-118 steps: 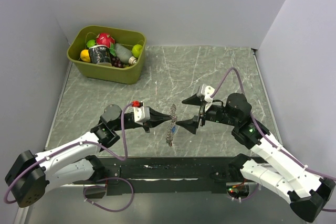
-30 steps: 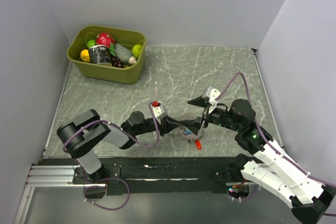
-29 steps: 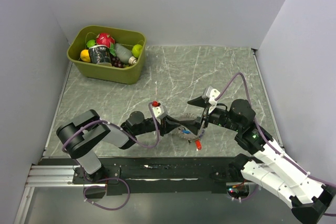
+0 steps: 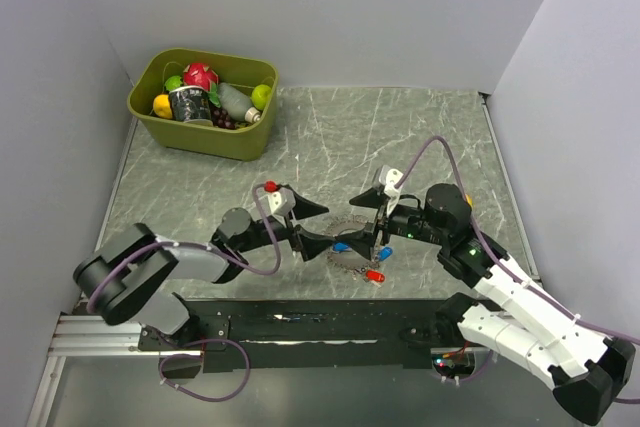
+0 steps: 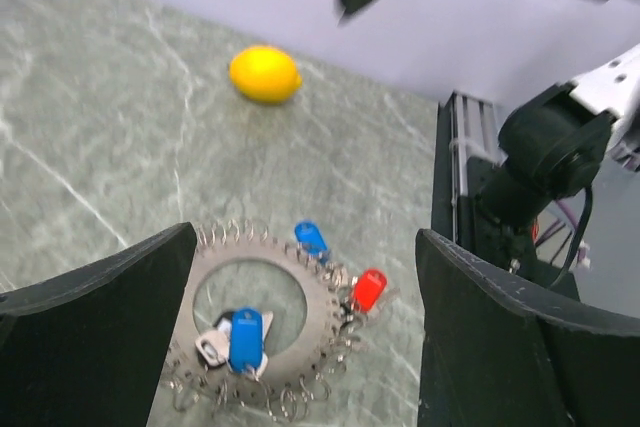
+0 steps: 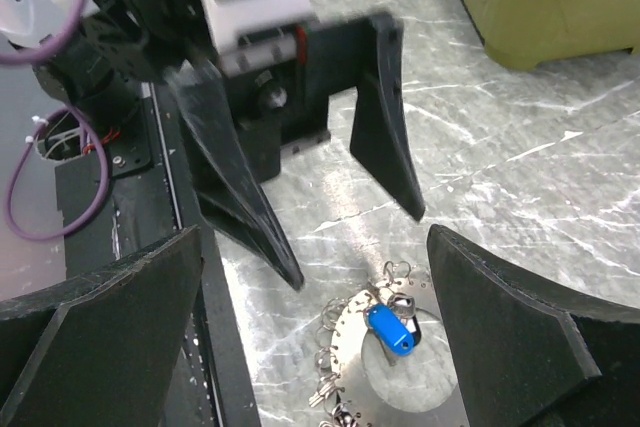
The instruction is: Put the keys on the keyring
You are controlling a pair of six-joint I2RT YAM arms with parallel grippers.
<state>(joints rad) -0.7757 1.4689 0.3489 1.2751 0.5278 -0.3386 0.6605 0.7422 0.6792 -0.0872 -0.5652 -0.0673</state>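
Note:
The keyring (image 4: 352, 259), a flat toothed metal disc with many small wire loops, lies on the marble table between both grippers. Keys hang on it: a blue one (image 4: 342, 246) over the hole, a second blue one (image 4: 385, 253) and a red one (image 4: 375, 275) at its rim. My left gripper (image 4: 320, 228) is open just left of the disc, holding nothing. The right gripper (image 4: 370, 219) hovers open above the disc's right side. In the left wrist view I see the keyring (image 5: 312, 315), the blue keys (image 5: 246, 339) (image 5: 311, 238), the red key (image 5: 369, 289) and a whitish key (image 5: 212, 349). The right wrist view looks down on the keyring (image 6: 352, 332) and a blue key (image 6: 390, 329).
An olive bin (image 4: 205, 137) filled with fruit and a can stands at the back left. A lemon (image 5: 265, 74) rests on the table beyond the disc, near the right arm. The black base rail (image 4: 300, 322) runs along the near edge, close to the keyring.
My left gripper has opened, let go of the keyring and moved lower. The disc now lies flat on the table. The right gripper has shifted slightly down and stays open.

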